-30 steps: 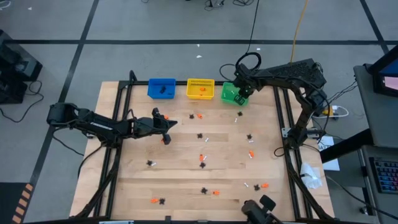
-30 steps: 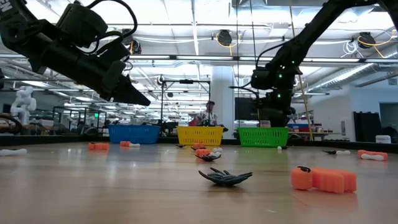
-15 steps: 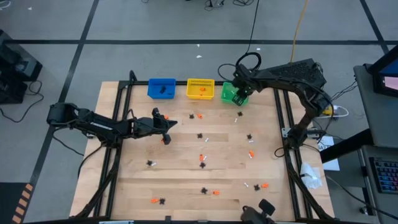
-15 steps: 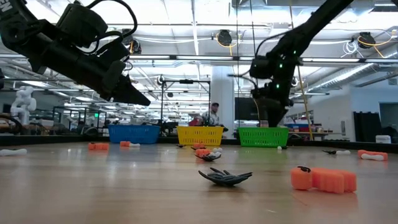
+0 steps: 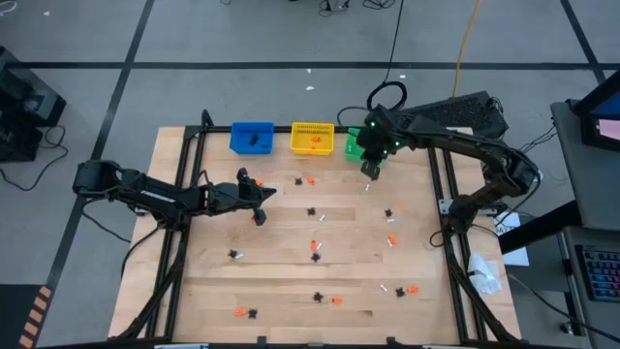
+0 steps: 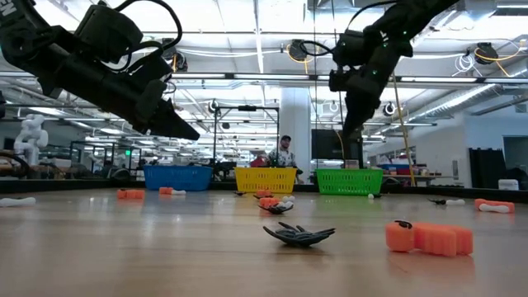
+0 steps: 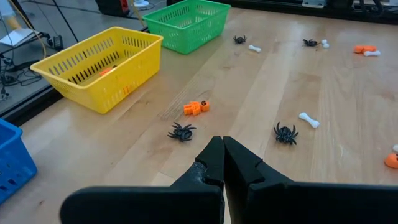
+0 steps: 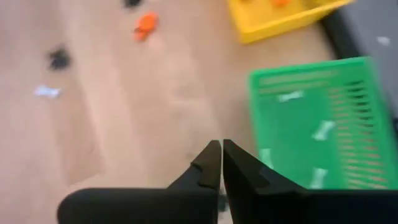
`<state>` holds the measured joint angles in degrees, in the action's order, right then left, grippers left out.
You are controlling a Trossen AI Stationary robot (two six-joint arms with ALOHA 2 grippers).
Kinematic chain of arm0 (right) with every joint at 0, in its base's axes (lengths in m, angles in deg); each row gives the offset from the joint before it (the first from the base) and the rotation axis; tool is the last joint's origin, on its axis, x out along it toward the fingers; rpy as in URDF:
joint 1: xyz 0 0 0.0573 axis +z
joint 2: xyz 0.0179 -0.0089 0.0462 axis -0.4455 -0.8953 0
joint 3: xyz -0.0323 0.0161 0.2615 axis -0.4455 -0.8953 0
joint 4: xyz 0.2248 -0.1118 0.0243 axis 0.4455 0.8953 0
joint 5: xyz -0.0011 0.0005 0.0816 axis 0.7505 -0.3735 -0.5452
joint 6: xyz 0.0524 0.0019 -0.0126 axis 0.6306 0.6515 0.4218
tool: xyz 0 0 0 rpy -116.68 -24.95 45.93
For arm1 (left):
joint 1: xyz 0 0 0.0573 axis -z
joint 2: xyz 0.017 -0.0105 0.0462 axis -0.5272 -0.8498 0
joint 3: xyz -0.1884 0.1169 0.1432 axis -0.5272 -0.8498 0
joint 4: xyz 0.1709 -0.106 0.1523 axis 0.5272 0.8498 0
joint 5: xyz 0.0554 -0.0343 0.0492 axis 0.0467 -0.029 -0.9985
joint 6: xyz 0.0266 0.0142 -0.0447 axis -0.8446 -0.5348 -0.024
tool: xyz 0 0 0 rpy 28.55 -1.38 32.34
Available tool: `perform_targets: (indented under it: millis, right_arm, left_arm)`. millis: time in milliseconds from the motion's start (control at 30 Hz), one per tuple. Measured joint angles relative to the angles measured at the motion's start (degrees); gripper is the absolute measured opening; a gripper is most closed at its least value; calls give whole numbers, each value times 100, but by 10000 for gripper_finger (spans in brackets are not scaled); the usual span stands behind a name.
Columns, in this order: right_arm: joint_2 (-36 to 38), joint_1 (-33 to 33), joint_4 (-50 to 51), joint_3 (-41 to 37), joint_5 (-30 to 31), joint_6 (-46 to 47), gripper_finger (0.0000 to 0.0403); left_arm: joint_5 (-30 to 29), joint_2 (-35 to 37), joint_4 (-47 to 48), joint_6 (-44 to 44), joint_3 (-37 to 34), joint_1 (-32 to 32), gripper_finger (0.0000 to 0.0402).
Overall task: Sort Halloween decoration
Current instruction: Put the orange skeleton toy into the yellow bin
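Right jaws closed beside green bin point(image 5: 355, 144), left jaws closed, empty

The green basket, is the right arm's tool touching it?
Apart. In the low view the right tool hangs well above the green basket, with open air between them.

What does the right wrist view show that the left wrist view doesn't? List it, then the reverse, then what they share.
Only the right wrist view: the inside of the green bin, with white bone pieces lying on its floor, and the right gripper with fingers shut.

Only the left wrist view: a corner of the blue bin and the left gripper, shut and empty.

Both: the yellow bin holding something orange, the green bin, and scattered trinkets on the wooden table.
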<state>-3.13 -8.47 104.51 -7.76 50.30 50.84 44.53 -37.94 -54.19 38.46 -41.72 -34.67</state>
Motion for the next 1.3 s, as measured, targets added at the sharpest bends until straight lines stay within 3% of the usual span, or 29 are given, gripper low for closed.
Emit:
perform_targets:
  millis: [267,533,767,1300]
  right_arm:
    - [-587,199,-4,-7,159,-40,1]
    - [-919,-124,39,-9,378,-237,1]
    - [-954,-475,43,-9,675,-361,0]
    - [-902,-905,91,-9,671,-656,0]
  left_arm:
    - [94,0,20,0,0,0,0]
    - [131,0,23,7,0,0,0]
    - [136,0,24,13,0,0,0]
    - [136,0,46,13,0,0,0]
